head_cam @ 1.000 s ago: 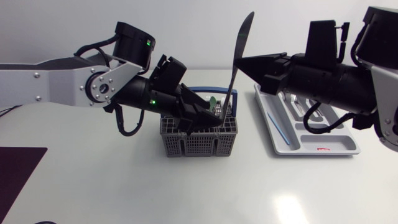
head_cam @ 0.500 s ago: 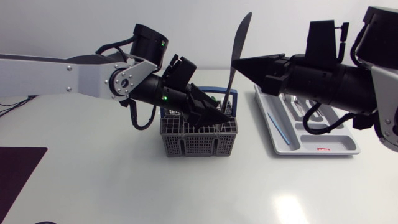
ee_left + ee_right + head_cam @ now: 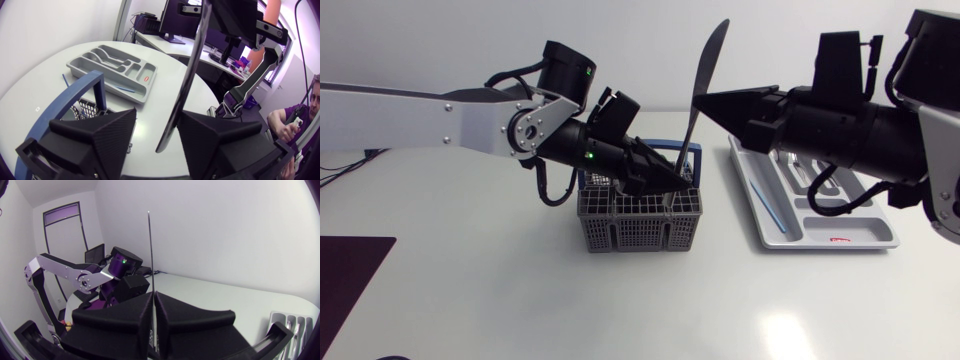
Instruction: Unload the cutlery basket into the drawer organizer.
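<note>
From above: the right gripper [image 3: 703, 101] pinches the knife [image 3: 706, 62] upright at the basket [image 3: 640, 228], likely to hand it to the left gripper. Left wrist: the left gripper [image 3: 157, 127] gapes around it. Right wrist: fingers [image 3: 125, 317] squeeze it.

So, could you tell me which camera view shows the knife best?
The head view: the knife shows nearly whole, from blade tip to the basket. The left wrist view shows its lower part inside the open left gripper; the right wrist view, an edge-on line.
</note>
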Controlling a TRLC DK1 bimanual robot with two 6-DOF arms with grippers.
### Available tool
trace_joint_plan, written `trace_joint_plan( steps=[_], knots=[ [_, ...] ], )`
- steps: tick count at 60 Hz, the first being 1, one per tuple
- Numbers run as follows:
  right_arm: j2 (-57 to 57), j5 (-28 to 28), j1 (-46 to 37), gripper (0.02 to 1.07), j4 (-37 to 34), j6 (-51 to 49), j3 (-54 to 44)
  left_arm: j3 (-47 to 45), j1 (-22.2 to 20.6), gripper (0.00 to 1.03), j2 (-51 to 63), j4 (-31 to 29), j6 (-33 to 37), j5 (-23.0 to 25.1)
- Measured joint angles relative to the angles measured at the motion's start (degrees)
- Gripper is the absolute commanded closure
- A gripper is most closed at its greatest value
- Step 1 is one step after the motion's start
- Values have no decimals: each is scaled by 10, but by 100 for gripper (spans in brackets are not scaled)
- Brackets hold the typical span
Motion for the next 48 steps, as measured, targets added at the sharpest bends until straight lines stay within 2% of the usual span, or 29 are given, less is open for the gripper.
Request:
trace_joint_plan(
  steps=[22, 35, 48],
  knots=[
    [-3, -11, -12, 95, 3, 0, -14, 0, 0, 80, 0, -30, 5, 10],
    [-3, -15, -17, 94, 4, 0, -19, 9, -1, 81, 0, -81, 25, 20],
    [-3, -15, -17, 94, 5, 0, -23, 15, -11, 81, 0, -95, 44, 26]
  ],
)
